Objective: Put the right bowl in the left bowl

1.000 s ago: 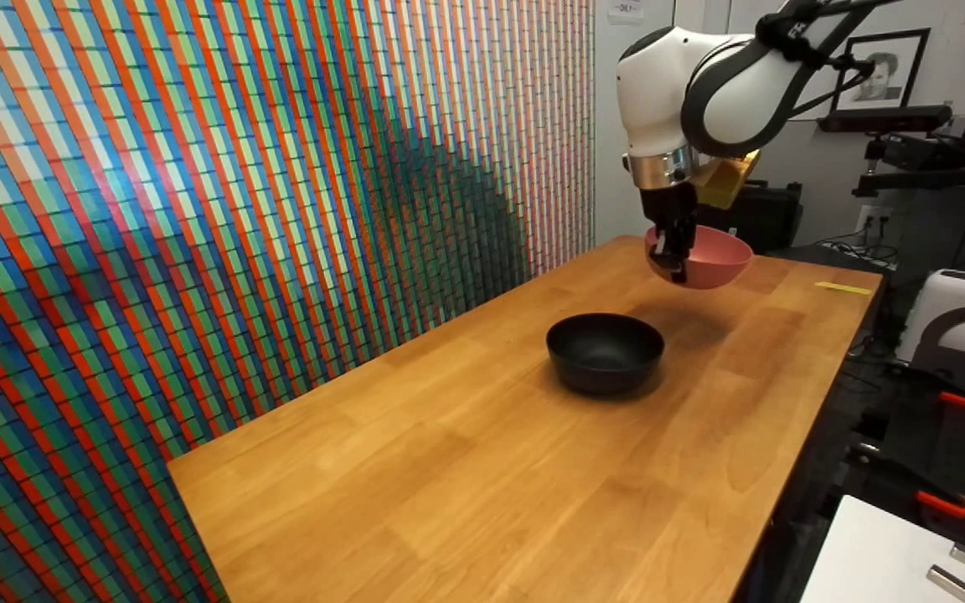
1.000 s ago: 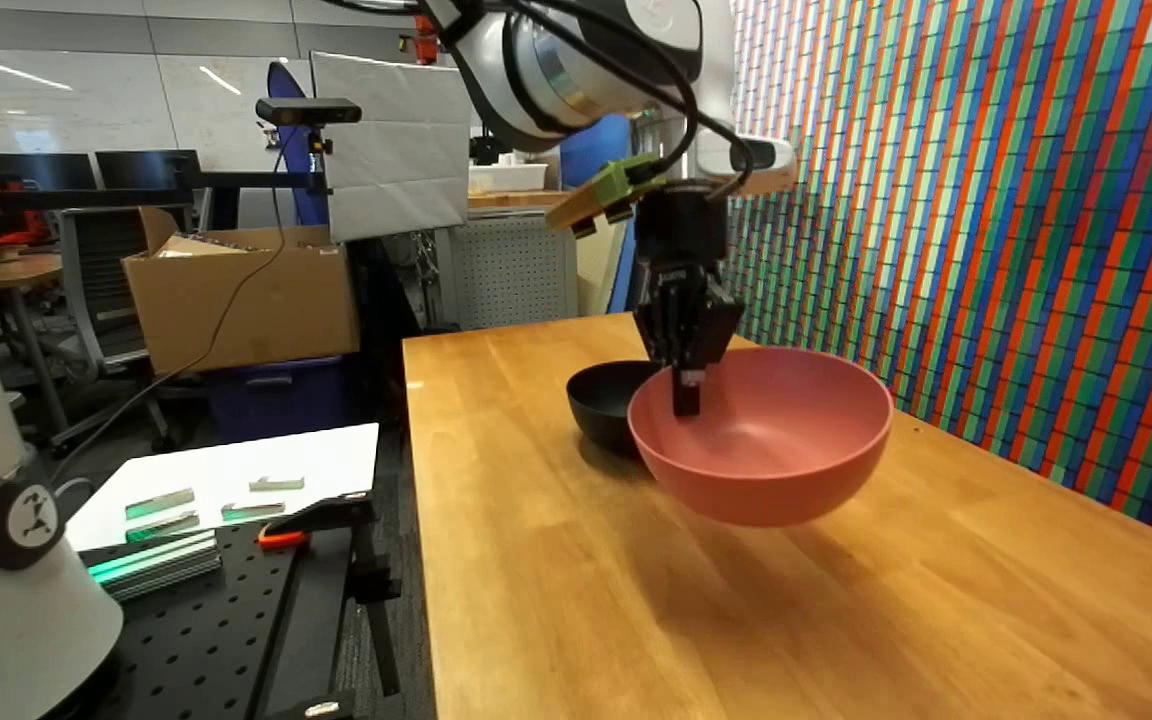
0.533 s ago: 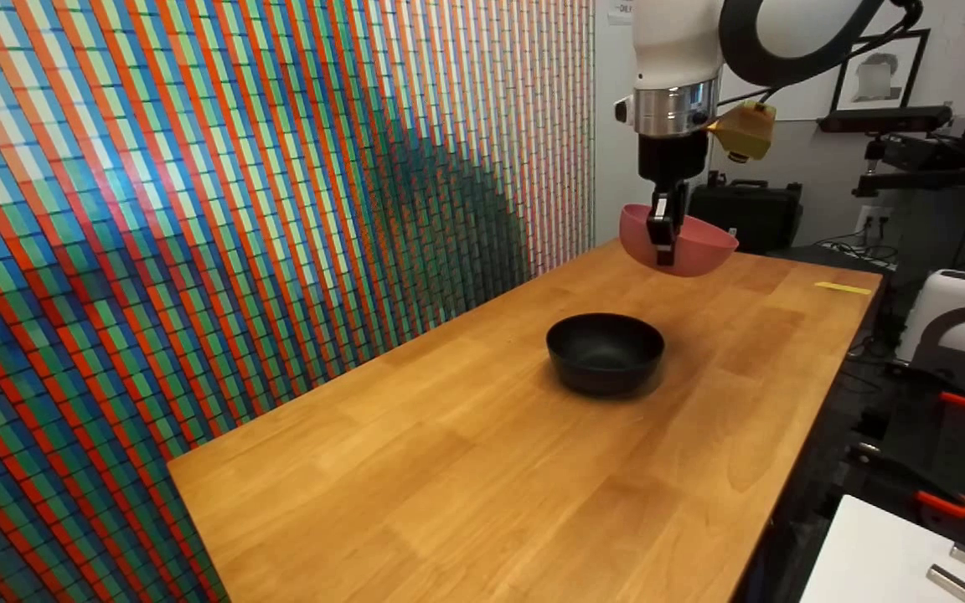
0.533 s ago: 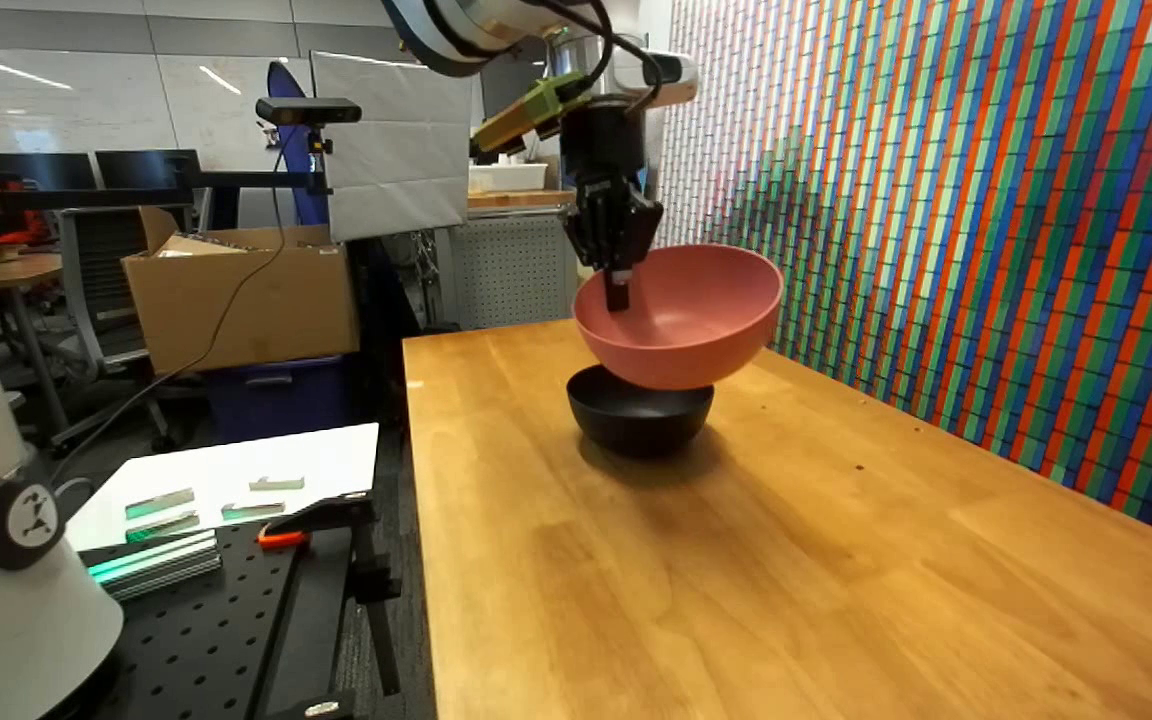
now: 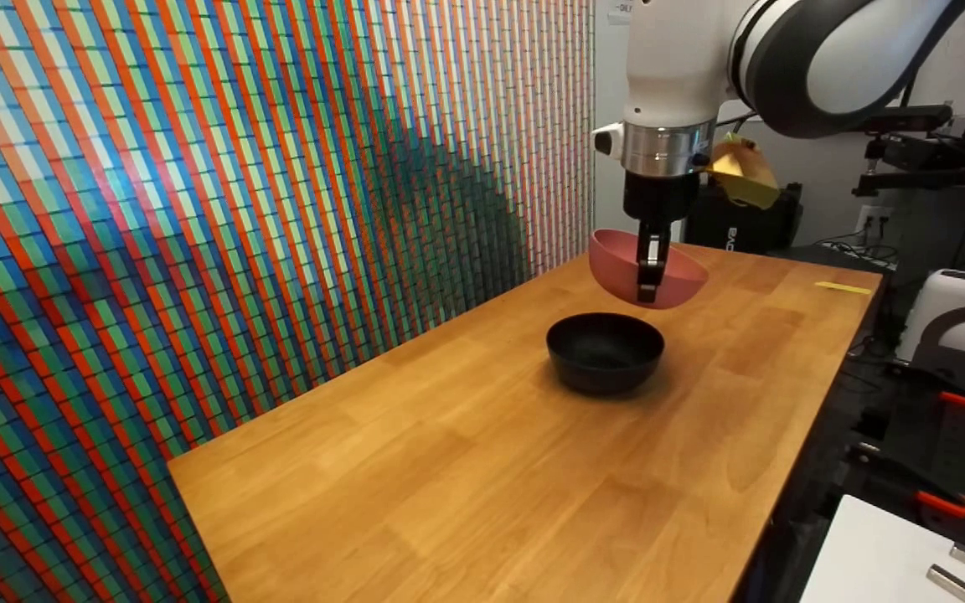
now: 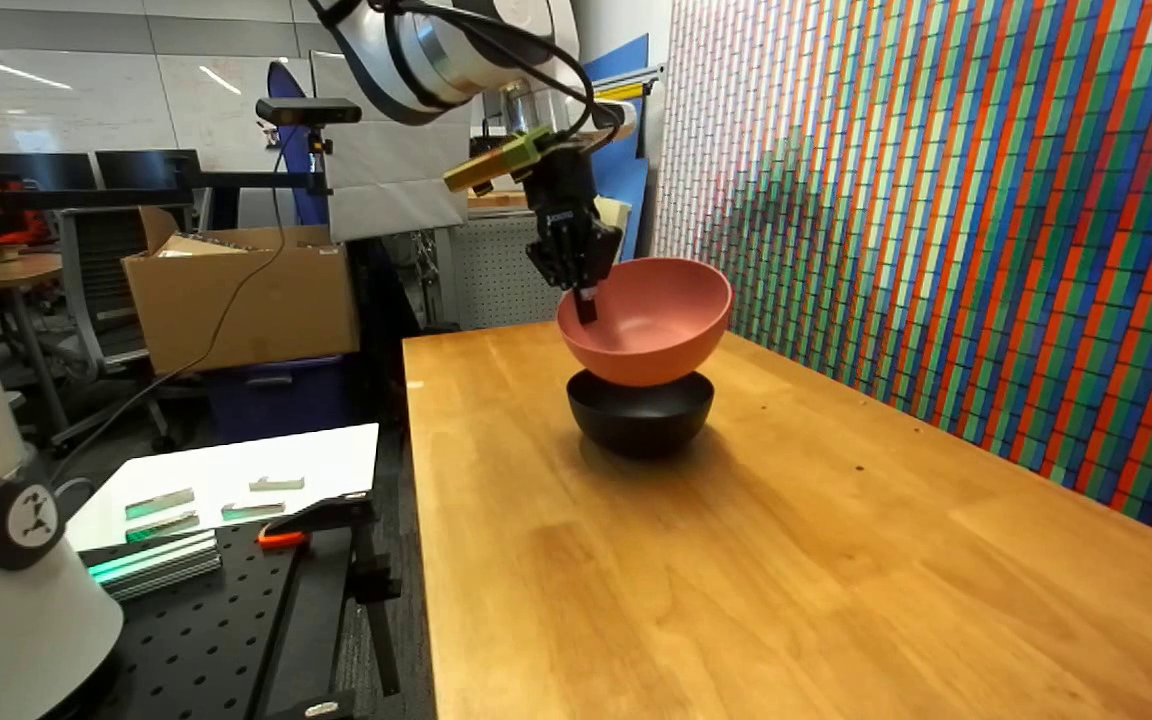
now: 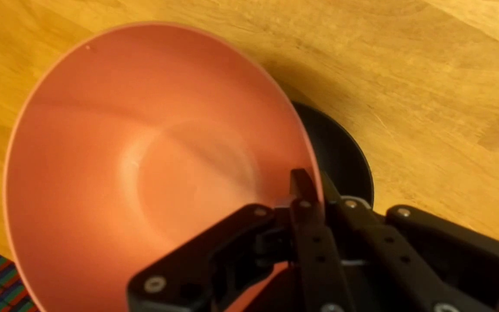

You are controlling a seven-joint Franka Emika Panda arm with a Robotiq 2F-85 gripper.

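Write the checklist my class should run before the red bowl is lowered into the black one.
Grip: ok; the gripper is shut on the rim of the red bowl.
Footing: ok; the black bowl stands upright on the table.
Red bowl level: not ok; it hangs tilted.
Bowls apart: ok; table shows between them in an exterior view.
Alignment: not ok, it seems; the black bowl pokes out one side in the wrist view.
Nesting fit: cannot tell from these views.

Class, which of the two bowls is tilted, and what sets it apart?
The salmon-red bowl: the fingers pinch its rim, holding it aslant in the air; the black bowl sits level on the table.
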